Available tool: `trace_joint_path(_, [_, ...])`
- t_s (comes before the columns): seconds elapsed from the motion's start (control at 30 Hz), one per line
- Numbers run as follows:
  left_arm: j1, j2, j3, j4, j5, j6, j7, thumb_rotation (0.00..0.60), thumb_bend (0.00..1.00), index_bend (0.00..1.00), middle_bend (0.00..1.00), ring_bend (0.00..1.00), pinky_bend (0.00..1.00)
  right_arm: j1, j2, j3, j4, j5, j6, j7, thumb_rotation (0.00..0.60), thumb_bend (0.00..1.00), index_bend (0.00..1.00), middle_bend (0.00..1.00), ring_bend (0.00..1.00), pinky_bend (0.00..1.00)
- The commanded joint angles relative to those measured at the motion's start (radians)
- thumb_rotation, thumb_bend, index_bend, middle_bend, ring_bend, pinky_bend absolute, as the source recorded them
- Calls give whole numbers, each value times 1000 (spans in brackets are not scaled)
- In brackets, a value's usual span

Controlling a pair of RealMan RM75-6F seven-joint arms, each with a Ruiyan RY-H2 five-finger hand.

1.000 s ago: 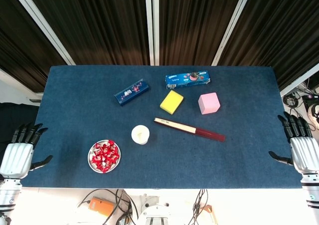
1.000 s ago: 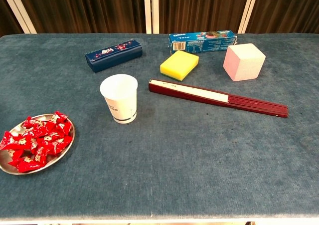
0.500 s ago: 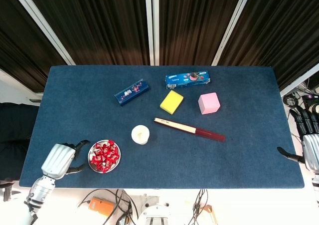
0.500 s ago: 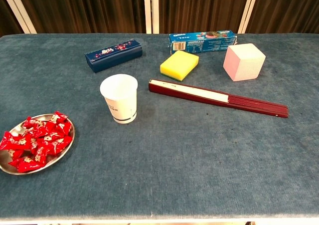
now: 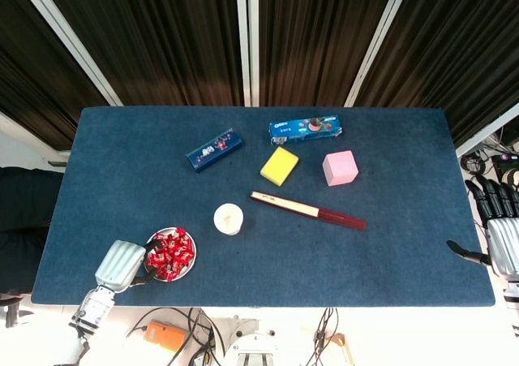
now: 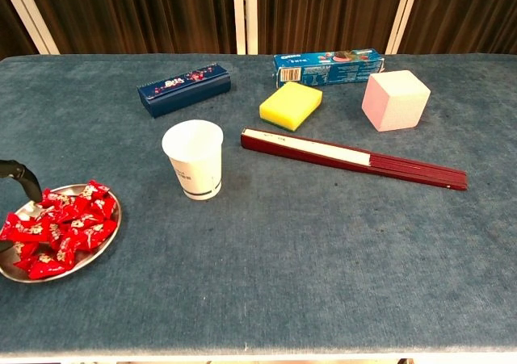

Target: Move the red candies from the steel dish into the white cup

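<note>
Red candies (image 5: 170,253) heaped in the steel dish (image 5: 153,273), just left of the white cup (image 5: 228,218); left robot hand (image 5: 122,264) at the dish's rim, grip unclear, reaching; next, pinch one candy; right robot hand (image 5: 500,240) spread, far right

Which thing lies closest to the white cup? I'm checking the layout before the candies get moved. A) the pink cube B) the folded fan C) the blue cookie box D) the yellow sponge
B: in the head view, the folded fan's near end lies just right of the white cup, while the other three lie farther back.
</note>
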Motion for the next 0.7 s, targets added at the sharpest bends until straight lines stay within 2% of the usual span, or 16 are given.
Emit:
trace_joint_path(0.03, [0, -9, 1, 6, -15, -5, 7, 599, 219, 388, 918, 874, 825, 1, -1, 0, 1, 3, -3, 1, 600, 119, 0, 7, 0, 0])
trace_joint_path(0.33, [-3, -29, 0, 26, -39, -8, 28, 599, 223, 390, 918, 874, 825, 7, -5, 0, 6, 12, -17, 5, 600, 120, 0, 7, 0, 0])
trace_joint_path(0.53, [-10, -38, 1, 38, -55, -19, 42, 579, 252, 421, 918, 874, 825, 7, -5, -1, 9, 16, -20, 8, 600, 120, 0, 6, 0, 0])
trace_joint_path(0.7, [-14, -46, 1, 56, -64, -25, 45, 565, 320, 471, 918, 874, 825, 8, -9, -3, 14, 21, -26, 12, 600, 119, 0, 6, 0, 0])
